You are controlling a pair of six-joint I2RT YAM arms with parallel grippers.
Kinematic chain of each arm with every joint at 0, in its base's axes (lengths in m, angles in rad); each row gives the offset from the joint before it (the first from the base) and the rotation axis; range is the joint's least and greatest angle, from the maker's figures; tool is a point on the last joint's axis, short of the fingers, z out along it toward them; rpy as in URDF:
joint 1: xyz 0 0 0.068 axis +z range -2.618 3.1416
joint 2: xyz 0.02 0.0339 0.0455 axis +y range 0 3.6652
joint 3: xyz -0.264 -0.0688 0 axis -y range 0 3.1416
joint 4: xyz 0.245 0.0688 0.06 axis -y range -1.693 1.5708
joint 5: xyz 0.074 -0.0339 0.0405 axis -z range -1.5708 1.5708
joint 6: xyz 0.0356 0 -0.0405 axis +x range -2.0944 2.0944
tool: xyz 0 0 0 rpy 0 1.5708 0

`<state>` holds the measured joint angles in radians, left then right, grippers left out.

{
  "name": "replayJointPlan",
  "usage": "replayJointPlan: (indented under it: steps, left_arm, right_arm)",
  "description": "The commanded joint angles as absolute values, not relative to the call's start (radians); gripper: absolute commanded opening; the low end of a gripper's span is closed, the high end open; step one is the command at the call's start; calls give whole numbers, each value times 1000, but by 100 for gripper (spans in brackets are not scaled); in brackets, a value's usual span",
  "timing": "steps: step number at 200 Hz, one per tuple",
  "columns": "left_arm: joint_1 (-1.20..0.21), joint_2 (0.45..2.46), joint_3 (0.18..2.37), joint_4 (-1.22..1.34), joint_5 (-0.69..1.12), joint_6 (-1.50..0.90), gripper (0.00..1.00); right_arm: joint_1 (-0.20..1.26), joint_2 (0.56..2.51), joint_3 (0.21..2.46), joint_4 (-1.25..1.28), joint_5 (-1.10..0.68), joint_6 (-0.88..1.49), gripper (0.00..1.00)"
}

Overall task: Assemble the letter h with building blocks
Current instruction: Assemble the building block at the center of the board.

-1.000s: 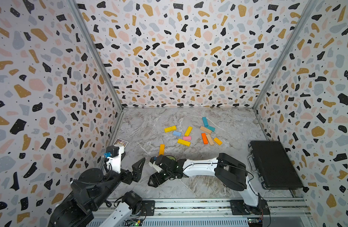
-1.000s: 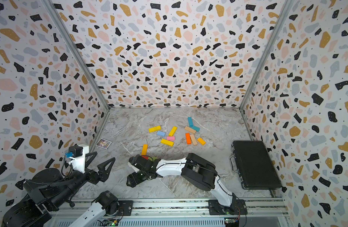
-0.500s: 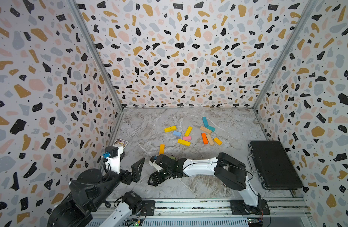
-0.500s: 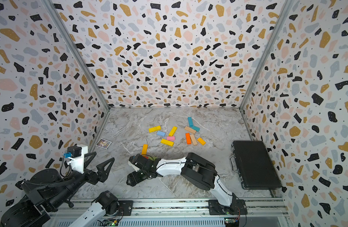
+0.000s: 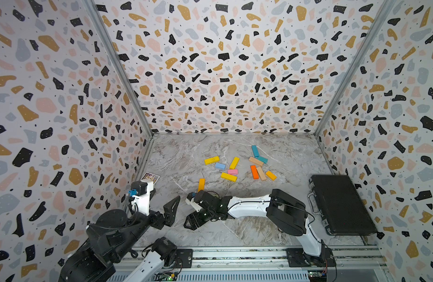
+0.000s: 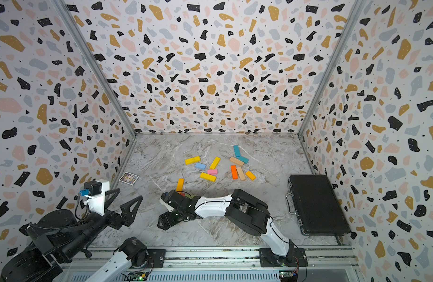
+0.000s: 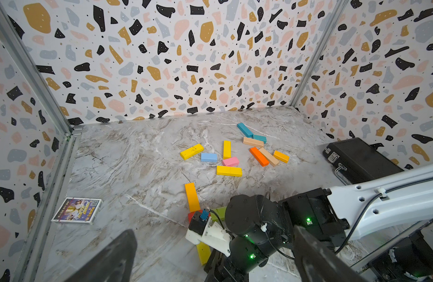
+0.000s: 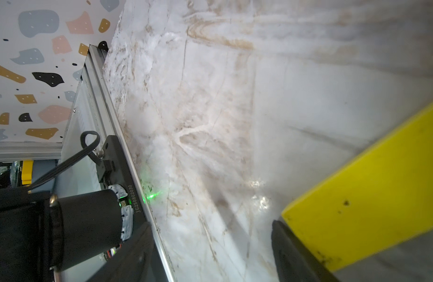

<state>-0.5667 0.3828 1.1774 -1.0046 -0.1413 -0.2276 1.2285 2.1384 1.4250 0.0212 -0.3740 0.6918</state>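
Evidently our right claw [image 8: 210, 223] is nudging, not gripping, we judge: jaws part open and empty, one finger [image 8: 296, 254] just beside the yellow block [image 8: 369, 185], near the orange bar [image 7: 192, 197] at the front. Spare blocks [image 5: 228, 176] lie farther back. Our left claw [image 6: 123, 200] waits wide open, empty. Nothing has visibly moved since a second ago.

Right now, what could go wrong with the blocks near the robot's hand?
1. One finger of the open right gripper sits right beside the yellow bar. A sideways move could knock it crooked.
2. The right wrist hangs low over the red block, the green block and the near end of the orange bar. It might shove them apart.
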Motion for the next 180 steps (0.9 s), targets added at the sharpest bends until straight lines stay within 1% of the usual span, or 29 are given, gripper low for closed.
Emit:
replayJointPlan:
  steps: [1,50,67,82,99,112,119,122,129,158,180]
  left_arm:
    - [-563,393,1207,-989,-151,-219,99]
    - [-563,375,1235,-991,-147,-227,99]
    - [-563,364,1237,-996,-153,-225,99]
    - [-563,351,1228,-993,-157,-226,99]
    - [-563,338,1210,-984,-156,-229,99]
    - [-563,337,1199,-977,-142,-230,99]
    - [-563,336,1192,-974,-134,-231,99]
    - [-563,337,1190,-973,-131,-231,99]
    - [-563,337,1187,-973,-122,-232,99]
    - [-563,329,1174,-969,-106,-234,99]
    - [-563,325,1161,-964,-88,-240,99]
  right_arm:
    - [1223,2098,1390,29,-366,668,79]
    - [1206,1934,1324,-7,-306,613,77]
    - [1153,1872,1297,-33,-286,620,76]
    - [1094,1850,1322,-171,-232,602,73]
    - [1047,1884,1423,-335,-162,564,71]
    - [1040,1939,1508,-433,-107,538,71]
    - [1041,1972,1564,-479,-75,522,72]
    - [1012,1988,1586,-497,-63,516,73]
    - [1004,2022,1634,-530,-42,504,75]
    - [982,2126,1771,-564,-46,504,80]
    - [980,2193,1859,-581,-58,514,80]
